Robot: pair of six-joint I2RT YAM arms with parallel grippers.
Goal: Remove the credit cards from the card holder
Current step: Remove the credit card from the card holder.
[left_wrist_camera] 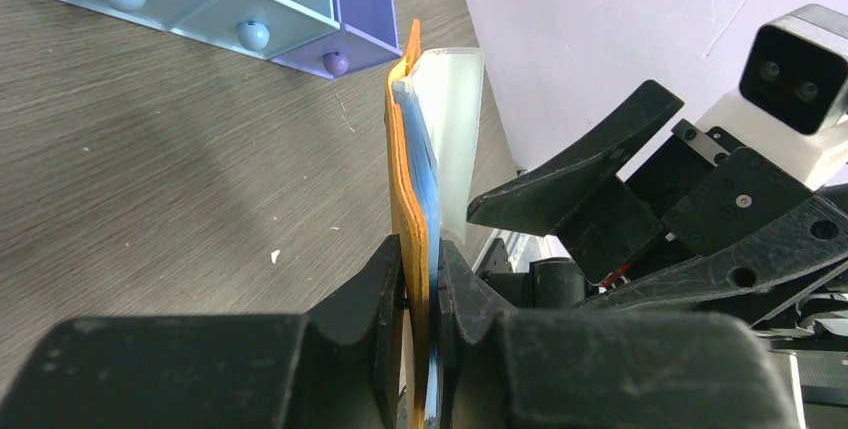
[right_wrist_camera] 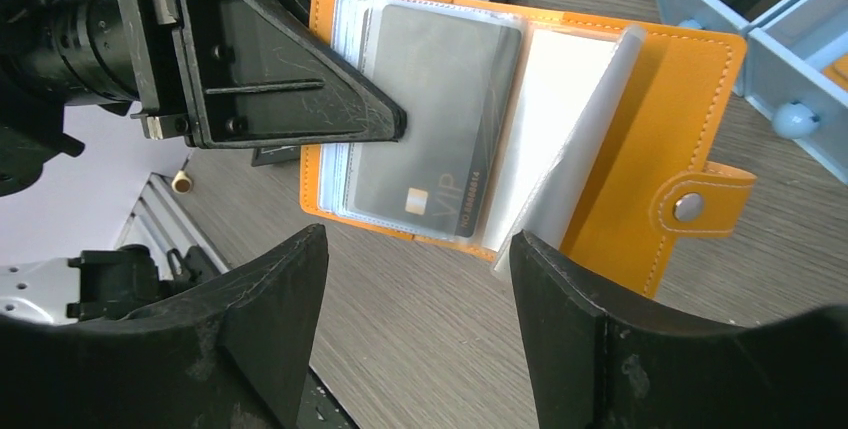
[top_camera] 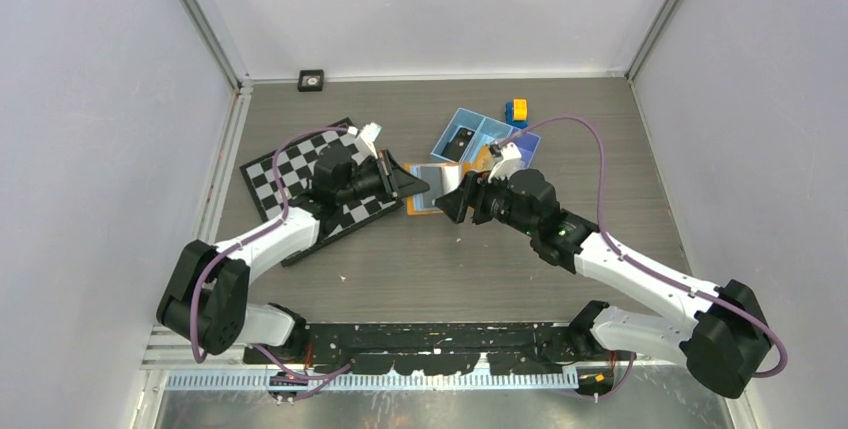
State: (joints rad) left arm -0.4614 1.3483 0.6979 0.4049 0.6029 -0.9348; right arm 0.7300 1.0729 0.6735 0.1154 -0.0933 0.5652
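The table (top_camera: 450, 279) is the biggest thing; there is bare wood near the arms, so I think cards could be laid down there. The checkered board (top_camera: 275, 174) lies on the left; the blue tray (top_camera: 480, 121) sits at the back, just beside the card holder (right_wrist_camera: 680, 99), so that side is tight.

The card holder is held open above the middle of the table, between the two arms. The left gripper (left_wrist_camera: 422, 254) is squeezed tight on one side of it, orange cover and sleeves together; I think this stops it sliding when a card is pulled. The right gripper (right_wrist_camera: 418, 244) hangs just above it, jaws wide apart, nothing in them; it looks ready to pinch.

The grey card (right_wrist_camera: 435, 114) sits in a sleeve, its bottom edge toward the right gripper; a clear sleeve (right_wrist_camera: 575, 139) beside it stands up and could get in the way. The little tab (right_wrist_camera: 705, 199) sticks out, undone.
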